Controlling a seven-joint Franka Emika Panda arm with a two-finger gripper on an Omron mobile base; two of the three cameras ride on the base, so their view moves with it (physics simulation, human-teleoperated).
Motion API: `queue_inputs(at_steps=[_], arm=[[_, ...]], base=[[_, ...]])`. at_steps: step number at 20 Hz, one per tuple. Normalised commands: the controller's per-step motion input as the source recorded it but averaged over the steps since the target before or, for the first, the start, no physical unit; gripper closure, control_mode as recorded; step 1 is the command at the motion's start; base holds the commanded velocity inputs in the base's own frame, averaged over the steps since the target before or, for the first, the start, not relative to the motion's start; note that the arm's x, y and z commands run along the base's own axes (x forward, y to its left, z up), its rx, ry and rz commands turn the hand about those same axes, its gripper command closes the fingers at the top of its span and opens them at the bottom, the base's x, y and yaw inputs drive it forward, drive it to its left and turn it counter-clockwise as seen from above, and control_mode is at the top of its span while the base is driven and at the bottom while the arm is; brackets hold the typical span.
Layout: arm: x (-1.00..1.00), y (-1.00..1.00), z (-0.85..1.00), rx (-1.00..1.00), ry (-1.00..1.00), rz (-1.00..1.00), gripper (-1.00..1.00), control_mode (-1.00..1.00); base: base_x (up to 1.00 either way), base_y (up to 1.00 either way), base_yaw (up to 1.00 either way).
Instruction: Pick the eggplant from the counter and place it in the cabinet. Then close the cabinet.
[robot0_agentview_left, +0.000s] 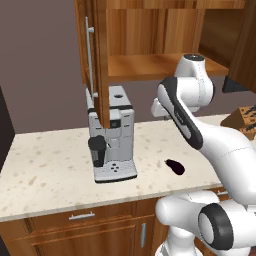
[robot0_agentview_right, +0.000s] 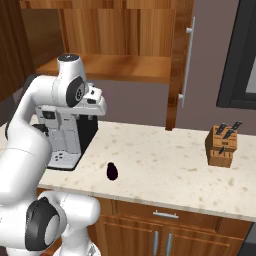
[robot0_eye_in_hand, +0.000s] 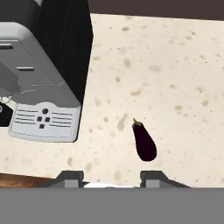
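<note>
Silver and black, the coffee machine (robot0_eye_in_hand: 41, 83) stands on the left of the counter (robot0_eye_in_hand: 175, 65). Just right of it lies the dark purple eggplant (robot0_eye_in_hand: 144, 141), alone on the stone. The gripper (robot0_eye_in_hand: 111, 177) hangs above, fingers spread with nothing between them. I think it should keep them open, drop straight down and pinch across the eggplant's fat middle.
</note>
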Motion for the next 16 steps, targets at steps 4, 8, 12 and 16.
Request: queue_inputs(at_steps=[4, 8, 12, 16], arm=[[-0.01, 0.0, -0.22, 0.0, -0.06, 0.0, -1.0, -1.0], [-0.01, -0.26, -0.46, 0.0, -0.04, 0.11, -1.0, -1.0], [-0.05, -0.55, -0.27, 0.01, 0.0, 0.22, -1.0, -1.0], [-0.01, -0.43, -0.38, 0.0, 0.02, 0.21, -1.0, -1.0]], base=[[0.0, 0.0, 0.0], [0.0, 0.0, 0.0], [0.0, 0.0, 0.0], [0.0, 0.0, 0.0]])
